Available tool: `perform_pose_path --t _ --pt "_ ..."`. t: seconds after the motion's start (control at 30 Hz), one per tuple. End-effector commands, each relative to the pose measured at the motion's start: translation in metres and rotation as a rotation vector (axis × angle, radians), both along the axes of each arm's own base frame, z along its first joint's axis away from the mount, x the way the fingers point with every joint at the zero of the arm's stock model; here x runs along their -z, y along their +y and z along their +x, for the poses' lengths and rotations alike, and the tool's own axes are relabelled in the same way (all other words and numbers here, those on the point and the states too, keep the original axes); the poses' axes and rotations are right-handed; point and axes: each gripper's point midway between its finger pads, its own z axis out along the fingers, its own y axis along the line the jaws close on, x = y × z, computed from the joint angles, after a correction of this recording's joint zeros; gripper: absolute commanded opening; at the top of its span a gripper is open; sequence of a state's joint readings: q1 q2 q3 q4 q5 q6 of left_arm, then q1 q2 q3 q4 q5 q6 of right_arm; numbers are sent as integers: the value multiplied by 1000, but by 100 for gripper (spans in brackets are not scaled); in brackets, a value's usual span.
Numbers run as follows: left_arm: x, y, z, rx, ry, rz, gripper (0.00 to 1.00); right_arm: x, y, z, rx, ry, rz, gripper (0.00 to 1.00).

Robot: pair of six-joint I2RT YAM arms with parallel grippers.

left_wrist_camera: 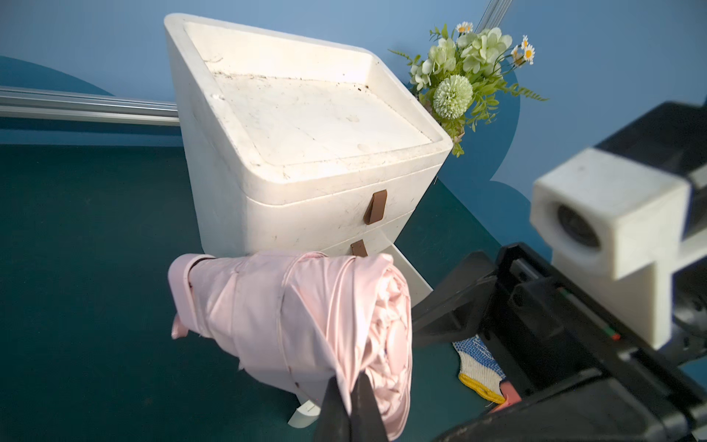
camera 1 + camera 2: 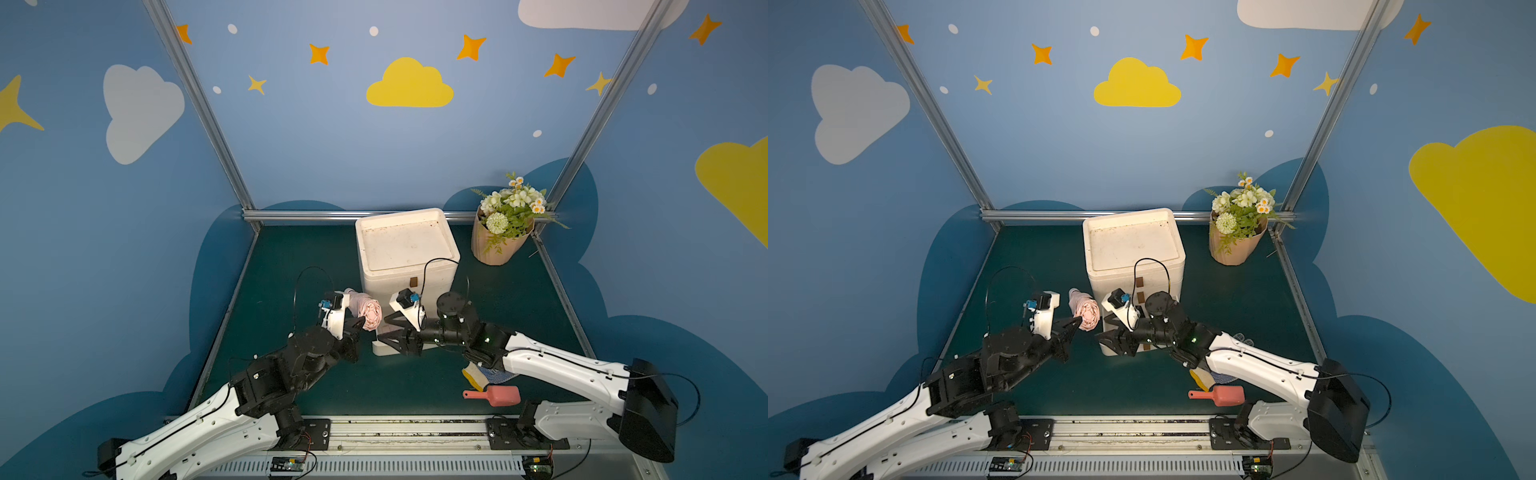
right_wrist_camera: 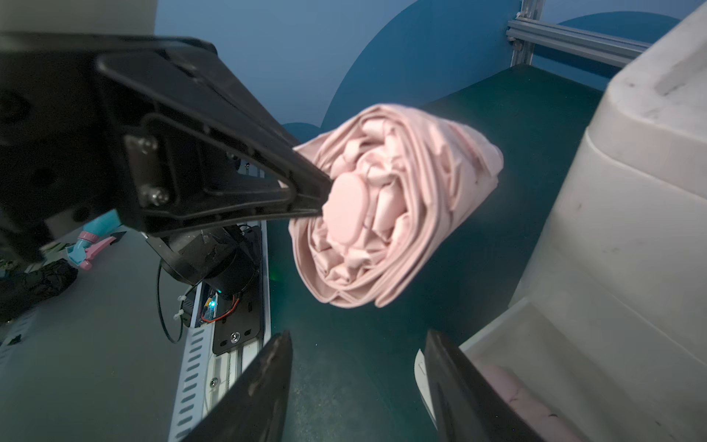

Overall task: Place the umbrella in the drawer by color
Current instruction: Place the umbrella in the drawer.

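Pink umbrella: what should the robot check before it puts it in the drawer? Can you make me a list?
1. Grip: ok. The left pincer is shut on the pink umbrella, pinching fabric near its end.
2. Umbrella off the table: ok, it hangs in the air.
3. Drawer open: ok. The bottom drawer is pulled out.
4. Colour match: ok, something pink shows inside it.
5. Umbrella above the drawer: not ok, it is off to the side.
6. Way clear: not ok. The open, empty right pincer sits at the drawer's front corner.
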State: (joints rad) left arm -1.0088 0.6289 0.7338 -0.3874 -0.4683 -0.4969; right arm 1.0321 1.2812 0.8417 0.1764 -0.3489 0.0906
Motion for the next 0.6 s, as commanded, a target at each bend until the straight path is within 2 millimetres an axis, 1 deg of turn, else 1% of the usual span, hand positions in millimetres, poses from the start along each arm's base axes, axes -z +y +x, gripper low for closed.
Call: perform_pose_path --t 0.0,0.17,0.33,0.43,0.57 --pt "-27 -7 4 2 -75 -99 2 -28 14 1 -16 -64 63 70" --pt "-21 -12 5 -2 -65 -118 2 -32 20 12 36 -90 74 71" --pt "-23 -18 4 14 -61 -144 3 -28 22 26 103 -103 65 67" --pt "-23 -23 3 31 -56 -148 2 -26 19 32 141 -112 59 65" --pt "-18 -28 3 42 -42 -148 2 -30 13 44 221 -116 75 62"
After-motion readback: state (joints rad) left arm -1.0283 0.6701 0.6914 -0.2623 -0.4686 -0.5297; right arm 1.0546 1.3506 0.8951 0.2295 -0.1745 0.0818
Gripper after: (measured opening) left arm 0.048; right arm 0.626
